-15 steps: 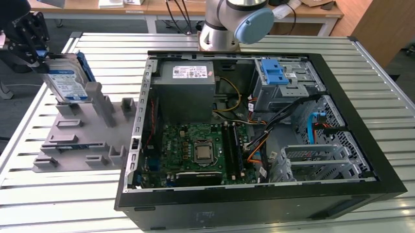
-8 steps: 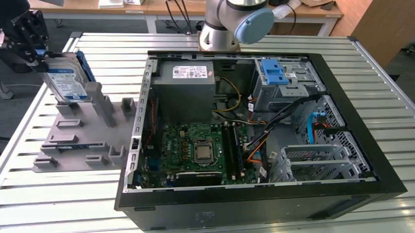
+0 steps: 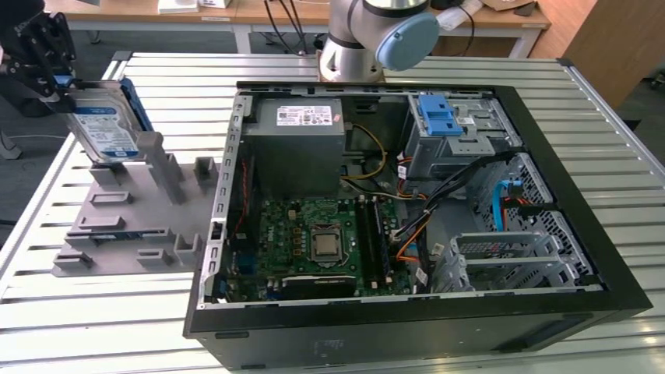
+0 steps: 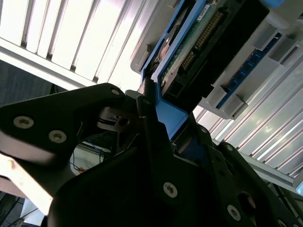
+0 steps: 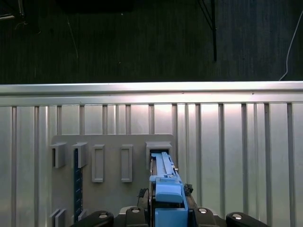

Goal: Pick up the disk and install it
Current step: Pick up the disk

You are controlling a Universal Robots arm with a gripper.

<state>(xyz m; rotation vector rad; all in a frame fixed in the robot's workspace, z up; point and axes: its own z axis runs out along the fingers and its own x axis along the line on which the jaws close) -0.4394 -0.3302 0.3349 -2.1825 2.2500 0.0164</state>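
Your slatted metal table (image 3: pixel 104 327) carries the open computer case (image 3: pixel 416 331) across the middle and the exterior view's right. On the exterior view's left lies the grey slotted rack (image 3: pixel 114 226). The disk (image 3: pixel 102 125) stands upright at the rack's far end, its lower edge at a slot; whether it is seated, you cannot tell. Your gripper (image 3: pixel 58 76) is clamped on the disk's blue-framed top edge.

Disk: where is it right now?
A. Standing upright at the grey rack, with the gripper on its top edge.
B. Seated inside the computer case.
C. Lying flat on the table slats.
A: in the exterior view the disk stands upright at the rack, outside the case, with the gripper closed on its upper edge.
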